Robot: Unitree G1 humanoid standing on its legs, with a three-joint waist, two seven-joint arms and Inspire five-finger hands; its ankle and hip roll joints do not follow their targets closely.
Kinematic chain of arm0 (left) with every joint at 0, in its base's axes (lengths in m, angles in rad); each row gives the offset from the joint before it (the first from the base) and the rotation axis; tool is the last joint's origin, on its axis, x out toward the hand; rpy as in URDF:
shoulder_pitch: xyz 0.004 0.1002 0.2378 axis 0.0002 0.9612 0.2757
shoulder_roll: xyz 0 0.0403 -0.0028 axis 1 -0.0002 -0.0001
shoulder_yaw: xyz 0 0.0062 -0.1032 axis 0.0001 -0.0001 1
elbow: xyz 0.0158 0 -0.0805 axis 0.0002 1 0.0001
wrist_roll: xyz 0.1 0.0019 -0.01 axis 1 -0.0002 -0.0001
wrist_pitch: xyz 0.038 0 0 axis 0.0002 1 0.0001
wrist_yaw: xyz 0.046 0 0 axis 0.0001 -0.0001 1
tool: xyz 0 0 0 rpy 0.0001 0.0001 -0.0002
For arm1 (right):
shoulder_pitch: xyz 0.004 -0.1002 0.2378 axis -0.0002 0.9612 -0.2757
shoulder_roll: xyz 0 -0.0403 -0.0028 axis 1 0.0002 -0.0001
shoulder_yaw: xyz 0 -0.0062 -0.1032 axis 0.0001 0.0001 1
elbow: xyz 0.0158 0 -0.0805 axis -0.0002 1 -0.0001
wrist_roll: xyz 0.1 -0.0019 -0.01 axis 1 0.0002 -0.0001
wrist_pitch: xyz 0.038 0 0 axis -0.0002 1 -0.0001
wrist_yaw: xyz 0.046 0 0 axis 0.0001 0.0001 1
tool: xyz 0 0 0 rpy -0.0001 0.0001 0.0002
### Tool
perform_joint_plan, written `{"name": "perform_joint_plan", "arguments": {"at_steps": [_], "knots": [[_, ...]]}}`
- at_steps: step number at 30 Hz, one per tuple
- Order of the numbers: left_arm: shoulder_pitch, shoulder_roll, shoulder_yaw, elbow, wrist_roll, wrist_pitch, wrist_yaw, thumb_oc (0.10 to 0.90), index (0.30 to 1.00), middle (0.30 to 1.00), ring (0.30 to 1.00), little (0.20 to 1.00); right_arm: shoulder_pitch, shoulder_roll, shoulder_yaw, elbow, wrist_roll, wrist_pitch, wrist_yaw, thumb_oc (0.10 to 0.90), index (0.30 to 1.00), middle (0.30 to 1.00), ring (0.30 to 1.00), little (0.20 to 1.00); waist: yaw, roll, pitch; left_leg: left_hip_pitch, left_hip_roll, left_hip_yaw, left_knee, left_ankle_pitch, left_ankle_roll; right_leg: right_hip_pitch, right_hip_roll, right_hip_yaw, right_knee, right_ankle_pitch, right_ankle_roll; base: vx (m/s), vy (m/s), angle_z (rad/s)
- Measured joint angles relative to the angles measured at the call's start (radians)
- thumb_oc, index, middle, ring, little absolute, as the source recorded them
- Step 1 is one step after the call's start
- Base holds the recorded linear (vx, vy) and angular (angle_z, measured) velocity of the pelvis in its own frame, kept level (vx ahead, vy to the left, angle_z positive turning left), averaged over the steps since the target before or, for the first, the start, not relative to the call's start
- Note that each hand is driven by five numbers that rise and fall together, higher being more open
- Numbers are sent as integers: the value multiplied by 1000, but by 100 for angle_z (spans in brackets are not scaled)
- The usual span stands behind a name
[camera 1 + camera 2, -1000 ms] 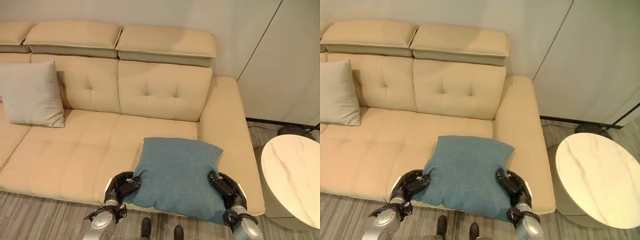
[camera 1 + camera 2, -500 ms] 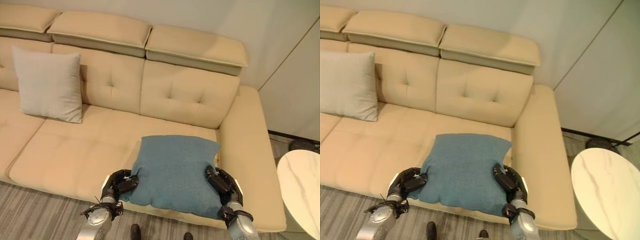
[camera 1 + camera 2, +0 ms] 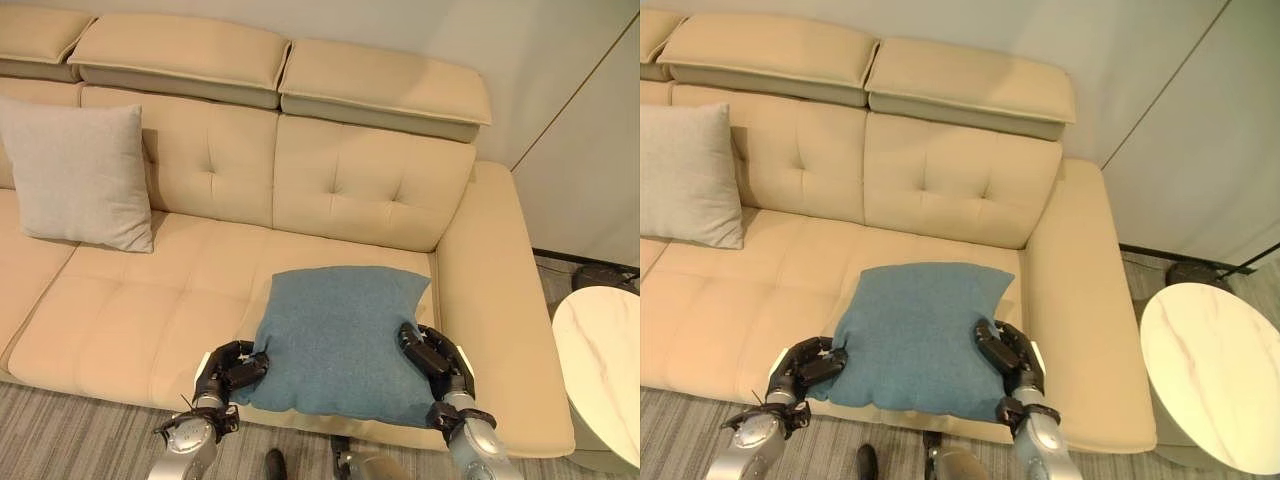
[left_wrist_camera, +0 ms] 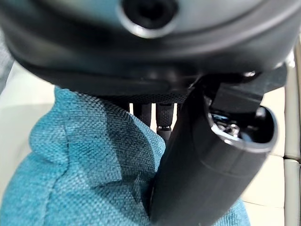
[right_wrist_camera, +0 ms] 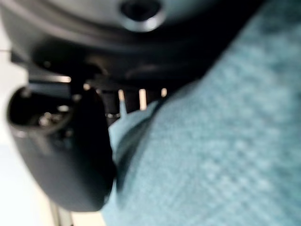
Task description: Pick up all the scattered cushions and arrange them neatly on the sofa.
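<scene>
a: both hands clamp a blue cushion (image 3: 338, 340) above the front of the sofa (image 3: 150, 310) seat. the left hand (image 3: 232, 368) grips the edge on its own side, thumb on top; the right hand (image 3: 432, 357) does likewise across from it. how should this go?

b: to my eye, carry it straight ahead of the hands to the backrest (image 3: 360, 180), keep both sides level, then tip it upright so it leans as the grey cushion (image 3: 82, 175) does, well off beyond the left hand.

a: and the grip itself?

b: closed on fabric. the left wrist view shows the thumb (image 4: 202, 174) pressed into the blue weave (image 4: 89, 169) with fingers curled beneath; the right wrist view shows the same, cloth (image 5: 221, 155) bunched beside the thumb (image 5: 70, 155).

a: risks?

b: likely a sagging middle, or a snagged corner if one hand lets go early. the round table (image 3: 600, 370) sits clear, beyond the right hand past the armrest (image 3: 500, 300).
</scene>
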Motion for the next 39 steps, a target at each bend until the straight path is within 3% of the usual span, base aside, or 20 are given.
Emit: {"name": "perform_joint_plan", "arguments": {"at_steps": [2,5,7,8,9,12,14,15,16,17,21,26,31,39], "knots": [[-3,-15,-8,-7,1,0,-5,400,300,300,300,300,3,-7,-22,0,-1,0,0,400,300,300,300,300,-19,4,-3,-15,8,-16,34,-7,-25,21,4,-13,-18,-2,-2,87,-69,37],[-13,-19,-7,-9,2,0,-11,400,300,300,300,300,-6,-17,-29,-2,-8,-1,0,400,300,300,300,300,-16,-15,-5,-118,-15,-29,254,-44,-68,26,-25,5,-18,-13,-12,46,-24,1],[-21,-18,-4,-9,4,0,-11,400,300,300,300,300,-13,-19,-29,-5,-17,-1,0,400,300,300,300,300,-9,-26,-1,-185,-23,-30,370,-80,-65,26,-40,20,-17,-6,-36,124,45,-23],[-21,-17,-4,-10,9,0,-11,400,300,300,300,300,-13,-23,-31,-8,-27,-1,-1,400,300,300,300,300,3,-23,-2,-191,-22,-52,360,-101,-54,30,-45,38,-18,-11,-35,148,58,-51],[-23,-14,-5,-16,21,0,-11,400,300,300,300,300,-14,-27,-37,-6,-49,-1,-3,400,300,300,300,300,10,-20,-3,-181,-34,-84,251,-100,-45,34,-44,67,-18,-25,-28,86,45,-47],[-39,-12,-5,-19,48,0,-10,400,300,300,300,300,-16,-36,-42,-6,-84,-1,-15,400,300,300,300,300,4,-18,-4,-201,-25,-132,147,-64,-37,43,-36,85,-18,-33,-19,153,69,-34],[-38,-21,-10,-22,80,0,-11,400,300,300,300,300,-8,-50,-49,-5,-103,-1,-22,400,300,300,300,300,-8,13,-17,-184,2,-132,76,2,-26,55,-5,87,-18,-40,-11,148,99,-27],[-38,-20,-12,-26,83,0,-11,400,300,300,300,300,-7,-53,-53,-4,-109,-1,-23,400,300,300,300,300,-14,19,-18,-168,7,-133,55,49,-22,62,4,95,-18,-45,-5,172,143,-33],[-32,-6,-11,-46,91,0,-10,400,300,300,300,300,-6,-49,-53,-4,-111,-1,-23,400,300,300,300,300,-18,7,-22,-138,5,-117,7,91,-18,64,-5,111,-18,-54,10,106,96,-25],[-38,18,-18,-65,106,0,-11,400,300,300,300,300,-4,-46,-59,-6,-112,-2,-24,400,300,300,300,300,-33,-3,-23,-133,-14,-106,-1,89,-6,63,-25,116,-18,-57,19,105,96,-24],[-40,72,-6,-141,153,0,-5,400,300,300,300,300,-10,-45,-42,-6,-145,-2,-27,400,300,300,300,300,-29,-8,-26,-129,-54,-70,-1,85,0,53,-70,143,-18,-60,52,-11,49,-24],[-74,106,32,-171,228,-3,31,400,300,300,300,300,-59,-28,0,-6,-201,-3,-56,400,300,300,300,300,-15,-8,-27,-159,-59,-53,-1,78,11,16,-75,159,-19,-58,59,-88,12,-9],[-225,118,1,-170,286,-4,123,400,300,300,300,300,-208,-38,-18,-4,-308,-9,-166,400,300,300,300,300,-9,-3,-29,-299,-45,-79,-1,104,12,-113,-59,134,-18,-37,61,-88,15,10],[-455,91,-47,-168,369,-11,306,400,300,300,300,300,-449,-83,-10,-4,-490,-22,-380,400,300,300,300,300,3,8,-29,-406,-43,-83,0,126,6,-219,-57,130,-18,-23,59,-39,-2,2]]}}
